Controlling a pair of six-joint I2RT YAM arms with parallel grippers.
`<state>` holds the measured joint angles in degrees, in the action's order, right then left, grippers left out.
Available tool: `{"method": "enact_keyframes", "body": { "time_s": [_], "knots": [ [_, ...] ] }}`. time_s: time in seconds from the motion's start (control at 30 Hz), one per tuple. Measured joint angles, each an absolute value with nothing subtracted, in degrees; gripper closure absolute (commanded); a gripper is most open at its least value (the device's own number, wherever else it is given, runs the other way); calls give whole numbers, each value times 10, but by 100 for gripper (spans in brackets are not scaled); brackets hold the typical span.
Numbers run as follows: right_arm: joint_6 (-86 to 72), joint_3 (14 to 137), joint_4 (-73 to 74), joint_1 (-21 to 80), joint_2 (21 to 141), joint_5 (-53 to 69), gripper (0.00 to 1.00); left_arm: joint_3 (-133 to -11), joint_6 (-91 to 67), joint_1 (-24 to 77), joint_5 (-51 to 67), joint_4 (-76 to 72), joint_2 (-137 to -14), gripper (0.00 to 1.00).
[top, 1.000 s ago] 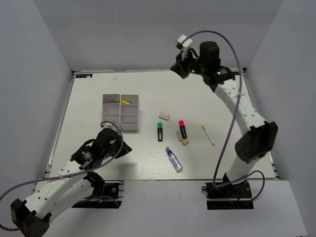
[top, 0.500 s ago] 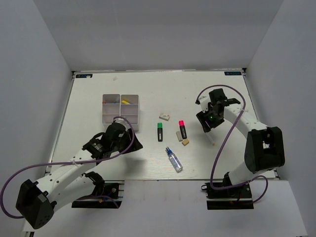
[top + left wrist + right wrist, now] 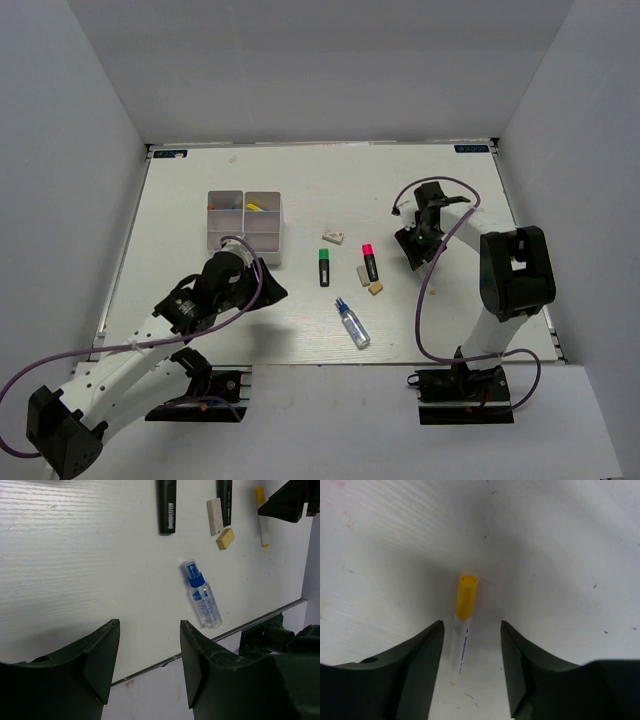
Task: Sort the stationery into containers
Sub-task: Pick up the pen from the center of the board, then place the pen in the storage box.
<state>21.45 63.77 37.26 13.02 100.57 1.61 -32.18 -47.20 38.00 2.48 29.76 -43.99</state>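
Note:
The white divided containers (image 3: 245,226) stand at left centre with small items in the far compartments. Loose stationery lies mid-table: a white eraser (image 3: 334,236), a green-capped highlighter (image 3: 323,267), a red-capped highlighter (image 3: 370,262), a tan eraser (image 3: 376,288) and a blue-capped spray bottle (image 3: 352,324). My right gripper (image 3: 472,630) is open, low over a yellow-tipped pen (image 3: 462,630) that lies between its fingers, nearer the left one. My left gripper (image 3: 149,630) is open and empty, hovering just in front of the containers, with the spray bottle (image 3: 202,597) ahead of it.
The table's near edge with a metal rail (image 3: 250,625) runs just beyond the spray bottle. Grey walls enclose the table on three sides. The right arm's purple cable (image 3: 425,300) loops above the table beside the pen.
My right arm swung down from high at the back to the table over the yellow-tipped pen, and its jaws opened. My left gripper opened and moved slightly right, by the containers' near corner.

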Motion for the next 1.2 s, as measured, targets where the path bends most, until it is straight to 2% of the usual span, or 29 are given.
{"method": "enact_keyframes", "body": {
  "time_s": [0.1, 0.2, 0.3, 0.43, 0.5, 0.6, 0.7, 0.83, 1.0, 1.1, 1.2],
  "knots": [
    [210, 648, 367, 131, 1025, 12, 51, -322, -476, 380, 24, 301, -434, 39],
    [203, 650, 360, 132, 1030, 1, 59, -321, -479, 380, 23, 302, -432, 39],
    [196, 647, 355, 135, 1030, -1, 71, -320, -481, 380, 20, 304, -432, 39],
    [193, 644, 352, 138, 1028, 7, 93, -316, -481, 380, 19, 309, -430, 39],
    [198, 644, 353, 135, 1027, 20, 99, -314, -482, 380, 19, 315, -428, 39],
    [218, 660, 378, 132, 1029, 57, 100, -311, -485, 380, 19, 315, -426, 39],
    [253, 727, 432, 132, 1034, 119, 100, -299, -485, 380, 24, 313, -421, 39],
    [307, 907, 488, 138, 1045, 233, 100, -264, -491, 380, 33, 314, -414, 39],
    [332, 1139, 476, 170, 1082, 391, 100, -240, -500, 380, 39, 316, -402, 39],
    [317, 1160, 410, 211, 1088, 479, 100, -237, -506, 380, 40, 323, -388, 39],
    [274, 1116, 287, 256, 1093, 535, 100, -237, -510, 380, 40, 328, -378, 39]
  ]
}}
